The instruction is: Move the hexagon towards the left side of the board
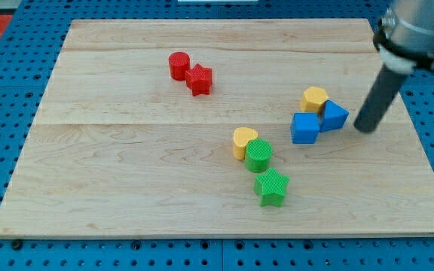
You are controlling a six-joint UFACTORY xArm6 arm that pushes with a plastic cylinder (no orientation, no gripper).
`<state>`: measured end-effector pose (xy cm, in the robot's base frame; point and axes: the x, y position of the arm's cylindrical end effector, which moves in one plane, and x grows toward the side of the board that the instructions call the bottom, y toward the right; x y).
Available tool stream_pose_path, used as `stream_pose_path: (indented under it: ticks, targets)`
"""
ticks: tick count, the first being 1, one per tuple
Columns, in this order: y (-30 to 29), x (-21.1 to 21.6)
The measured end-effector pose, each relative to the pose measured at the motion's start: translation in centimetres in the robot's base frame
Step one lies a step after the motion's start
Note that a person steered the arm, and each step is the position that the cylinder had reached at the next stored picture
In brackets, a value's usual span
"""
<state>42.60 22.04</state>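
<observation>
Foreground: green star (271,187), a ribbed plastic block, sits nearest the view's bottom edge of the pale wooden board (126,196).
Just behind it: green cylinder (259,155) of the same ribbed plastic, touching or nearly touching the star, with a yellow heart (242,141) pressed against its upper left.
Middle right: blue cube (305,128) and blue triangle (334,115) side by side, seemingly in contact.
Task block: yellow hexagon (315,98), tucked behind the two blue blocks and resting against both, on the right half of the board. Its outline is soft, so hexagon is my reading, the other yellow piece being notched like a heart.
Slightly left of centre: red star (199,80) touching a red cylinder (178,65), towards the view's top.
Step in hand: getting behind the hexagon on its right-hand side, by my judgement.
Doing it well: swing round above the blue triangle, settle on the hexagon's right face, then drive straight to the view's left through its centre. Too low a line would drag the cube along. Too glancing a contact would spin the hexagon away.
Watch for: the red pair lies up ahead, slightly above the likely path.
End effector: my tip (365,129) is a bare rod, with nothing to open or close. It carries nothing and touches no block, standing just right of the blue triangle and below-right of the hexagon.
</observation>
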Motion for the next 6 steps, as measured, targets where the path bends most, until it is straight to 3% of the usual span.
stream_pose_path:
  ticks: [1,4,5,6]
  targets:
    - [-2.9,-3.1]
    - [-22.7,-0.2]
    - [-22.1,0.1]
    - [-12.0,0.5]
